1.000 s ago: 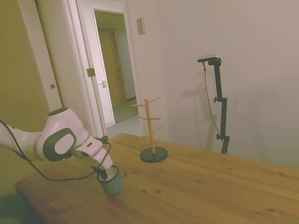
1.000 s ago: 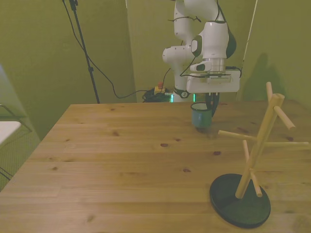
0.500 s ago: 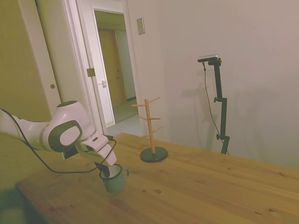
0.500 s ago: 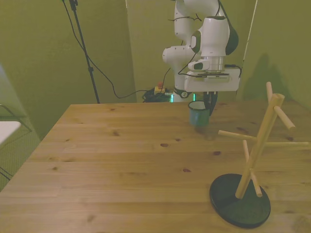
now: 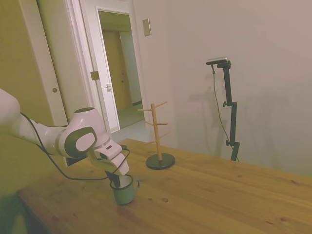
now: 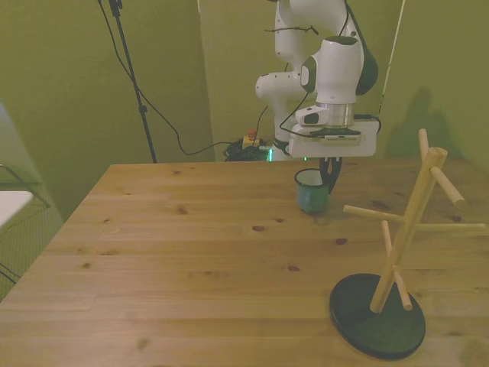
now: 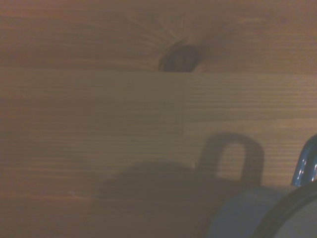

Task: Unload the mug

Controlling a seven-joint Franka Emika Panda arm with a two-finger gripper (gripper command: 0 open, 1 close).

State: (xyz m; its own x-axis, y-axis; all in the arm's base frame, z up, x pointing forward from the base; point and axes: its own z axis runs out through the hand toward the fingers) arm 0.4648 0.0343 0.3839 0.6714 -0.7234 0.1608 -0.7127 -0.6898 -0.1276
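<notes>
The green-teal mug [image 5: 125, 191] [image 6: 312, 191] stands upright at table level, a good way from the wooden peg stand [image 5: 157, 131] [image 6: 405, 229]. My gripper [image 5: 117, 180] [image 6: 329, 174] comes down on the mug's rim on the front view's right side, shut on the wall with one finger inside. I cannot tell whether the mug's base touches the wood or hovers just above it. In the wrist view a blurred part of the mug [image 7: 257, 213] shows, and its shadow with the handle loop falls on the wood.
The peg stand's dark round base [image 6: 378, 313] sits near the table's front right corner in the front view. Its pegs carry nothing. A dark knot [image 7: 181, 58] marks the wood near the mug. A doorway stands open behind the table in the side view.
My arm has carried the mug a short way along the table, rightward in the side view and slightly nearer in the front view. The grip on the rim is unchanged.
</notes>
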